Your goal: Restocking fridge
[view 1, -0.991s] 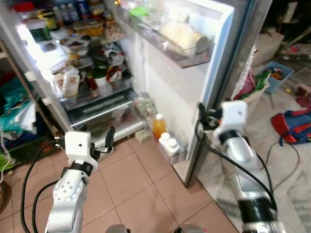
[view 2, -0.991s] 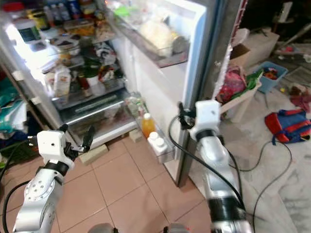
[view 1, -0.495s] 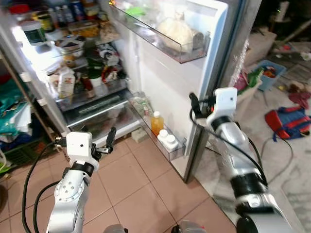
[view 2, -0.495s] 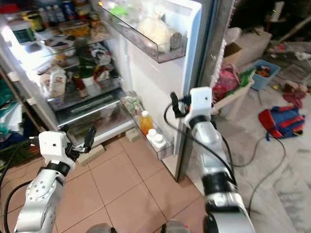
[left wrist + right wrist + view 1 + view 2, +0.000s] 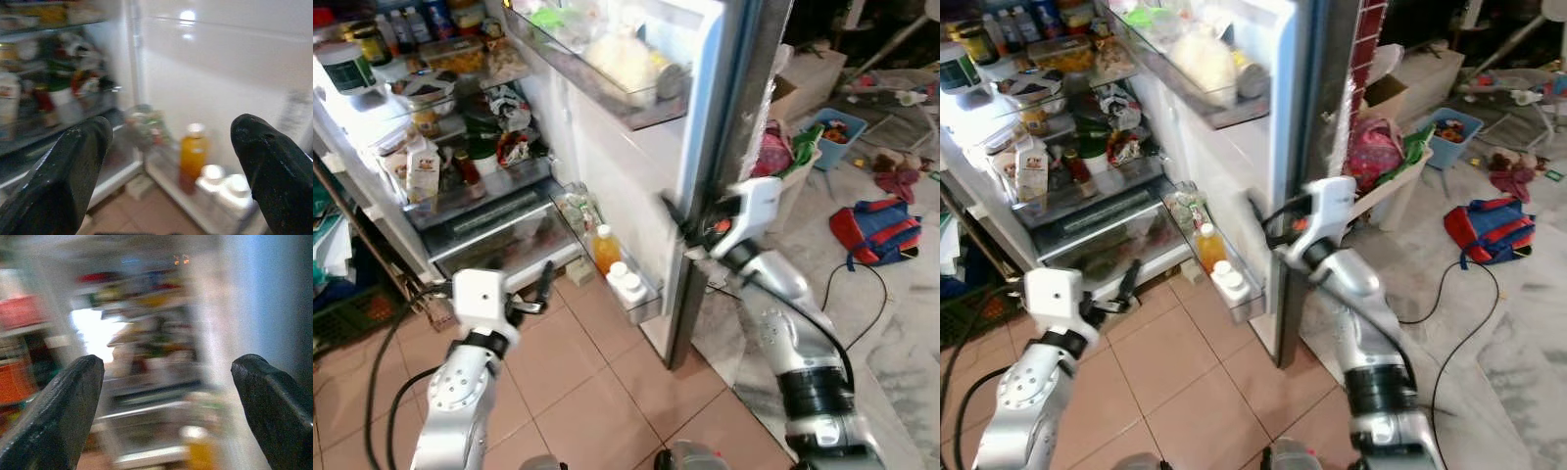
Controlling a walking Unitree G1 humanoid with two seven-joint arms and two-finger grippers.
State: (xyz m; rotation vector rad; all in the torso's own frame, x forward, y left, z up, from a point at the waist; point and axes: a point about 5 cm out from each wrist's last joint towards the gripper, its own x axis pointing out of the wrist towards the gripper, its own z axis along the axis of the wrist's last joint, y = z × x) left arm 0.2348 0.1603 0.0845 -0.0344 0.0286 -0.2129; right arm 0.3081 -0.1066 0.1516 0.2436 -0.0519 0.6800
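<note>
The fridge stands open, its lit shelves point(image 5: 440, 147) crowded with jars, cartons and boxes. Its door point(image 5: 636, 166) swings toward me; the upper door bin point(image 5: 607, 88) holds a pale bag, and the lower bin point(image 5: 641, 304) carries an orange bottle point(image 5: 605, 250) and two white-capped bottles point(image 5: 626, 284). My right gripper point(image 5: 677, 220) is raised at the door's free edge, just in front of its inner face, fingers open and empty in the blurred right wrist view point(image 5: 168, 367). My left gripper point(image 5: 540, 289) hovers low over the floor tiles before the fridge, open and empty point(image 5: 171, 129), facing the lower door bin.
The door's outer side is dark grey. On the right, the floor carries a pink bag in a bin point(image 5: 783, 157), a blue basket point(image 5: 832, 132), a blue and red backpack point(image 5: 876, 220) and a black cable point(image 5: 862, 284). A wooden rack point(image 5: 352, 235) flanks the fridge.
The whole view has shifted as the camera moved. My right gripper has swung left, from beside the door's edge to in front of its inner face. The left gripper has also shifted a little.
</note>
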